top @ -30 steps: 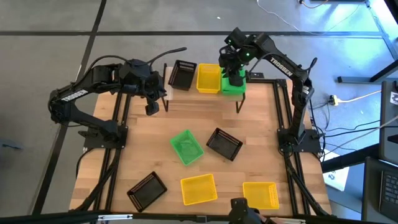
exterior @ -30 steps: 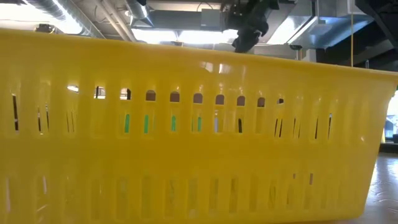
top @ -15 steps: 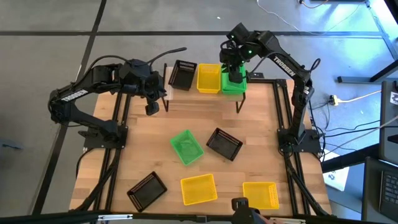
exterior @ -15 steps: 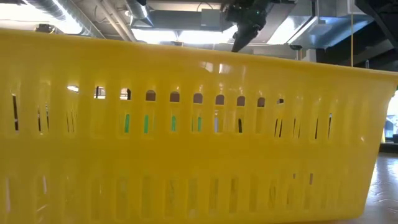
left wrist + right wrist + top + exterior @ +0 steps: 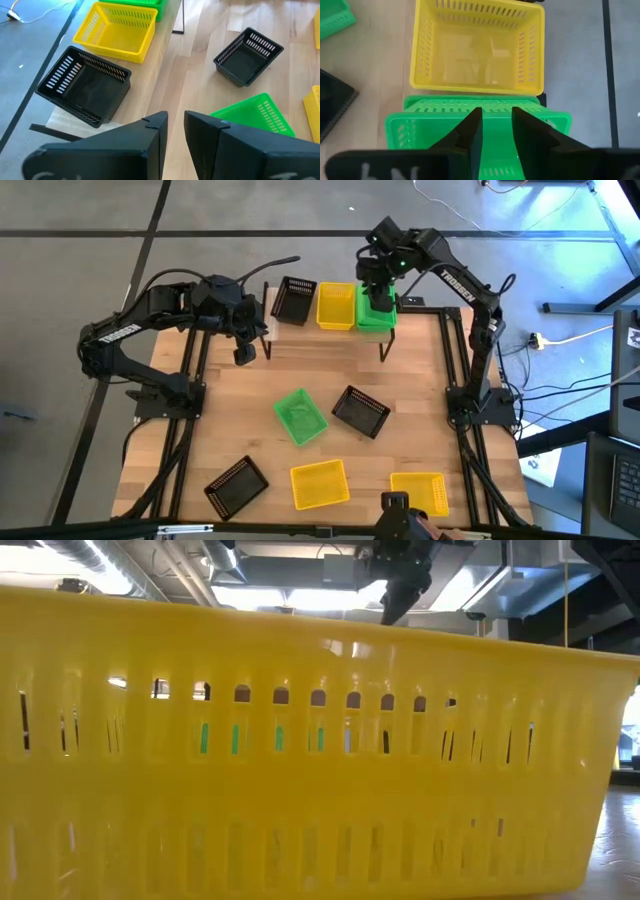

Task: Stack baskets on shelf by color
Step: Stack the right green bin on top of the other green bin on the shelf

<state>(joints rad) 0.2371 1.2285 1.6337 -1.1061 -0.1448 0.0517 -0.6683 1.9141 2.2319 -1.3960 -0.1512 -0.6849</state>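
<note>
Shelf (image 5: 330, 332): low wooden rack at the far edge of the worktop (image 5: 250, 420), carrying four baskets in a row, the two green ones stacked.
Black basket on shelf (image 5: 294, 299): at the left end of the row, tilted, overhanging the plank edge in the left wrist view.
Yellow basket on shelf (image 5: 336, 306): in the middle, upright, just beside the green stack.
Green stack on shelf (image 5: 376, 313): at the right end; two green rims visible one inside the other in the right wrist view.
Right gripper (image 5: 375, 280): directly above the green stack, pointing down; fingers (image 5: 472, 131) slightly parted over the near rim, grasping nothing, contact with the rim not clear.
Left gripper (image 5: 243, 352): hanging above the worktop near the shelf's left end, well apart from every basket; fingers (image 5: 155, 135) nearly closed on nothing, a narrow gap between them.
Loose green basket (image 5: 301, 416): mid-worktop, turned at an angle.
Loose black basket, centre (image 5: 361, 411): just right of the loose green one, also angled.
Loose black basket, front (image 5: 236, 485): near the front left corner.
Loose yellow basket, front middle (image 5: 319, 483): close to the front edge.
Loose yellow basket, front right (image 5: 419, 493): near the front edge; one yellow wall fills the low view.
</note>
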